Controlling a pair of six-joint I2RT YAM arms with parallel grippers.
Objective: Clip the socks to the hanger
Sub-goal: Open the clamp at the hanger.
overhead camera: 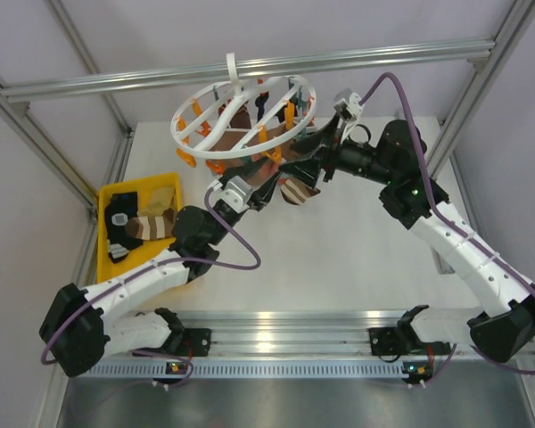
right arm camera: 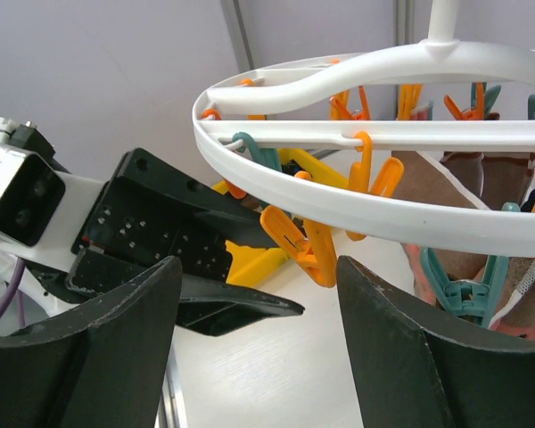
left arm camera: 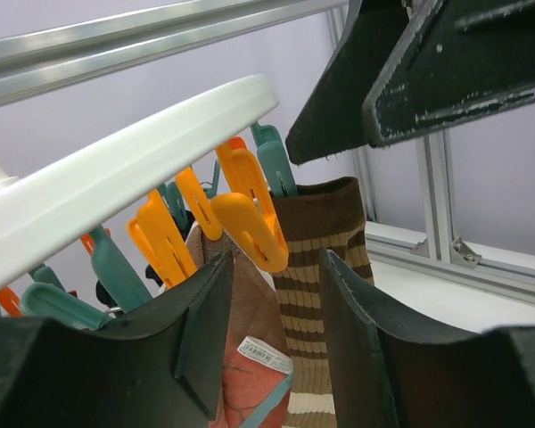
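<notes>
**Top view:** The hanger (overhead camera: 221, 111) hangs from a bar (overhead camera: 357, 55) at 12 o'clock over the table (overhead camera: 357, 259). A yellow tray (overhead camera: 165, 187) at 9 o'clock holds loose socks (overhead camera: 143, 227). The left gripper (overhead camera: 269, 171) reaches under the ring's 6 o'clock edge. The right gripper (overhead camera: 296, 147) comes in from 3 o'clock, just beside it. A striped sock (overhead camera: 296, 190) hangs below them.

**Left wrist view:** The left gripper (left arm camera: 276, 263) has its fingers (left arm camera: 205, 330) partly spread and clamps nothing. The lower end of an orange clip (left arm camera: 250, 223) sits in the gap, and I cannot tell whether it touches them. Behind it the striped sock (left arm camera: 316, 267) hangs from a teal clip (left arm camera: 272, 160), beside a rust sock (left arm camera: 245, 348) with a label. The hanger rim (left arm camera: 116, 169) runs across at 10 o'clock.

**Right wrist view:** The right gripper (right arm camera: 259, 267) has its fingers (right arm camera: 143, 312) spread wide and empty. An orange clip (right arm camera: 299, 241) under the rim (right arm camera: 339, 205) hangs just above the gap. The left gripper (right arm camera: 160, 223) is at 9 o'clock. Brown socks (right arm camera: 464, 178) hang at 3 o'clock.
</notes>
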